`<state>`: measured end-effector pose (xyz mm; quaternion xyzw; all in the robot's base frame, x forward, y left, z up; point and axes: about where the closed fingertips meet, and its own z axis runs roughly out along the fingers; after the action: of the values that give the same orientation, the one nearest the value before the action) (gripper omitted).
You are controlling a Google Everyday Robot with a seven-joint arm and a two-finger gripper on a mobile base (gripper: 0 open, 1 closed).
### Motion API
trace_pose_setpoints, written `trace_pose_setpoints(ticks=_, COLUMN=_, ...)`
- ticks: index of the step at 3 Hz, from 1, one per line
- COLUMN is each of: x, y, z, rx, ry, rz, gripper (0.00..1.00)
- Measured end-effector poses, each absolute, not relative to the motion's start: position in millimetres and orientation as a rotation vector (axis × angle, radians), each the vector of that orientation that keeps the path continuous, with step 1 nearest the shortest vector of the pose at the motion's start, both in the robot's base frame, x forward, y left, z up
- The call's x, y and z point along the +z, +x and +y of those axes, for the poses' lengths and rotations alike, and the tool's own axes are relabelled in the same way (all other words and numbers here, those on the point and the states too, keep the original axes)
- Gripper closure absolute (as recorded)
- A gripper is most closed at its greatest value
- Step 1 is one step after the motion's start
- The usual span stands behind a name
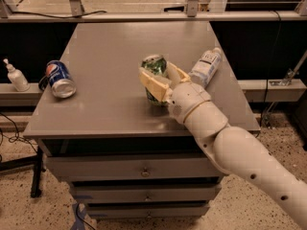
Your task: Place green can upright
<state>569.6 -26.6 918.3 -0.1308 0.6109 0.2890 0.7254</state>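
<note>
This is looking like a lab or workshop: a grey tabletop (110, 51) is sitting on a metal drawer cabinet (120, 169), a cable (53, 15) is running along the rail at 11 o'clock, speckled floor (19, 205) is showing at 8 o'clock, and the pincer (161, 76) is clasping the green can (153, 65) at centre.
</note>
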Motion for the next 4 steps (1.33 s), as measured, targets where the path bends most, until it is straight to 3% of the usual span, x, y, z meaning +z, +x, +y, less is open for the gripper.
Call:
trace_pose_setpoints(ticks=1, x=895.7, y=563.1, z=-34.5, rx=0.634, ry=-0.259, rz=1.361, gripper=1.0)
trace_pose_setpoints(ticks=4, x=895.1, y=561.2, z=-38.0, rx=0.626, ry=-0.248, rz=1.366, gripper=0.31)
